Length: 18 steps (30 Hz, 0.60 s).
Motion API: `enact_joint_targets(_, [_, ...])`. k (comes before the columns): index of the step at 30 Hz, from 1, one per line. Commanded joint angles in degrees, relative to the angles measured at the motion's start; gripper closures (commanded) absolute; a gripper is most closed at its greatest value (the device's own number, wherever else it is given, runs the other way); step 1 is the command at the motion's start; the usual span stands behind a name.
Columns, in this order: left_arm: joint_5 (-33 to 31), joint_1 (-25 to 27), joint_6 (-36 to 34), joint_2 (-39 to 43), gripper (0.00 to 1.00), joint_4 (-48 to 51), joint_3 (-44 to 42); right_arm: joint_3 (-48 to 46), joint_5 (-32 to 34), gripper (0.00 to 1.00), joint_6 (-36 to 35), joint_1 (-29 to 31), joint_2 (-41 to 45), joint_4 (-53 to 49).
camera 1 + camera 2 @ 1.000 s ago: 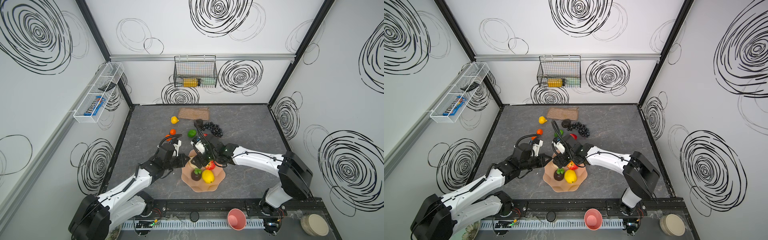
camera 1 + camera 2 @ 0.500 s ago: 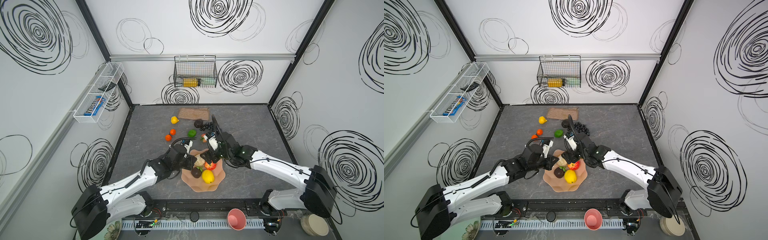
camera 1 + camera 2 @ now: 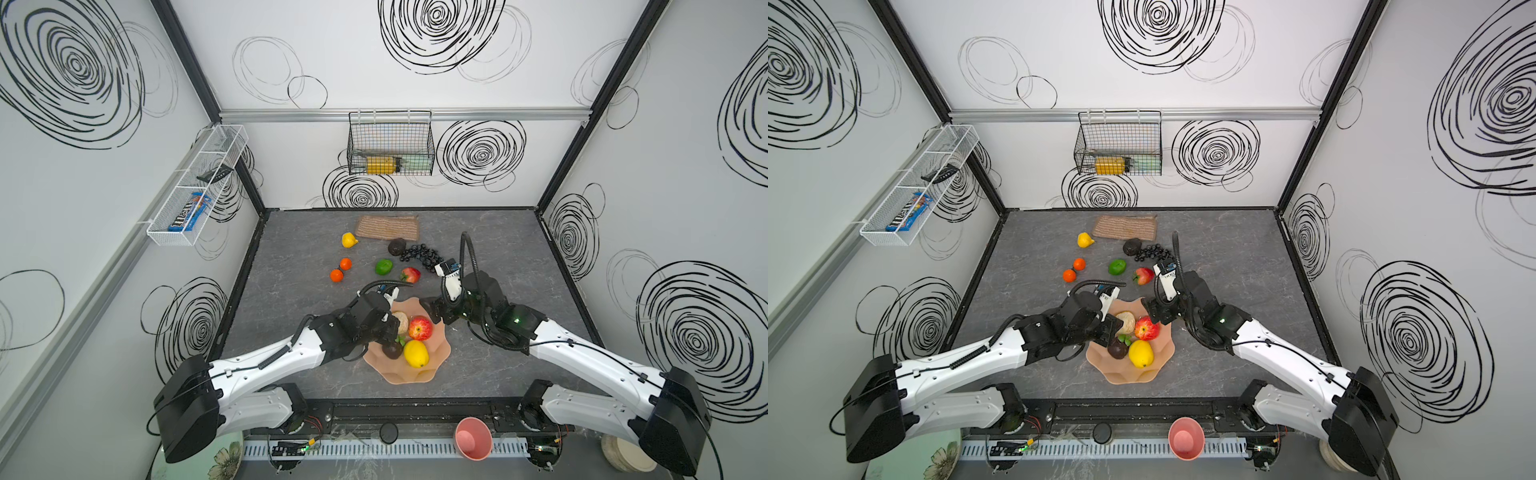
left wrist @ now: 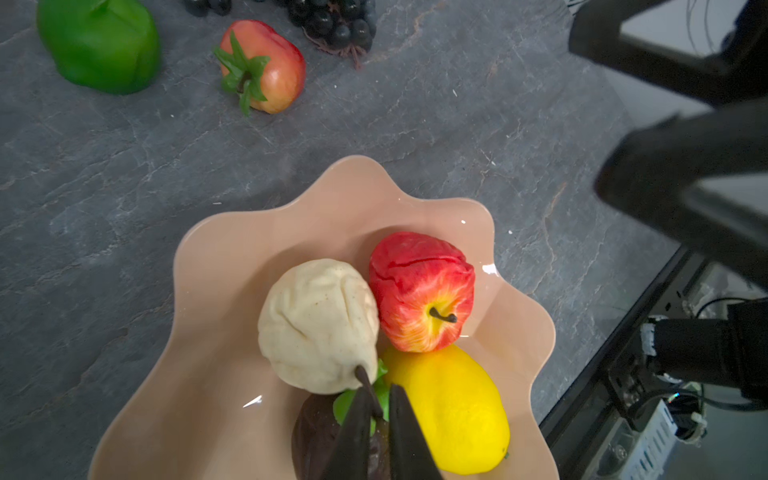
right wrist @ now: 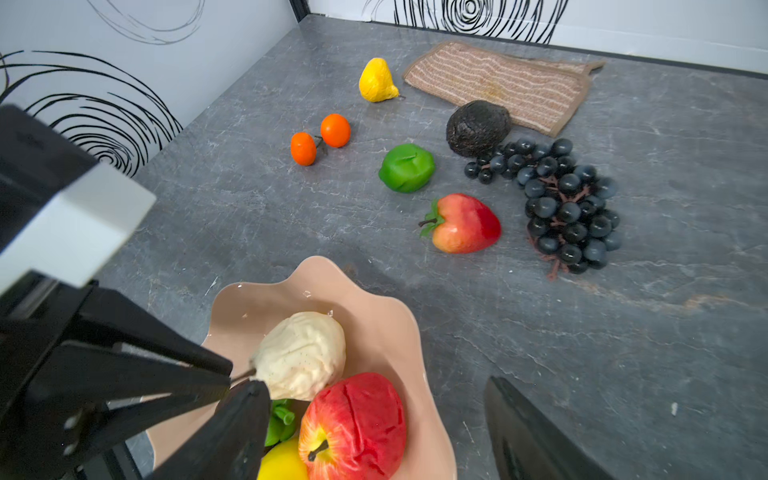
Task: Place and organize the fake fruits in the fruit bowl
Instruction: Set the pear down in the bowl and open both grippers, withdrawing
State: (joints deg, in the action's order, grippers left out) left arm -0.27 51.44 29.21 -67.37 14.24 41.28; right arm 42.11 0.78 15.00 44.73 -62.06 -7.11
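Left end effector (image 4: 378, 395) barely parted at the light, soft pear's (image 4: 318, 326) thin stem (image 4: 363, 380), hold uncertain; right end effector (image 5: 370, 384) wide, empty.

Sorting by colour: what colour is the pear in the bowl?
Cream pear, best seen in left wrist view.

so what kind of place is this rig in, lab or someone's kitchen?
Most likely a lab test cell, not a kitchen: white walls printed with black swirls box in a grey tabletop, and a left arm and right arm mount on a front rail.
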Motion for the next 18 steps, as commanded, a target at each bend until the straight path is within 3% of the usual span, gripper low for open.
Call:
enact_joint_targets(1, [-0.94,1.04,-2.31,-1.38,0.76,2.37,2.72,-0.45,0.83,0.15,0.42,-0.45,0.76,1.51])
enact_joint_targets(11, [-0.22,1.04,-1.29,-0.22,0.65,0.92,3.65,-0.87,0.89,0.15,0.82,-0.55,1.22,1.83])
enact_joint_targets(18, [-1.78,-1.87,-0.54,5.74,0.51,2.81,2.87,-1.49,2.80,0.14,1.79,-0.88,2.51,1.58])
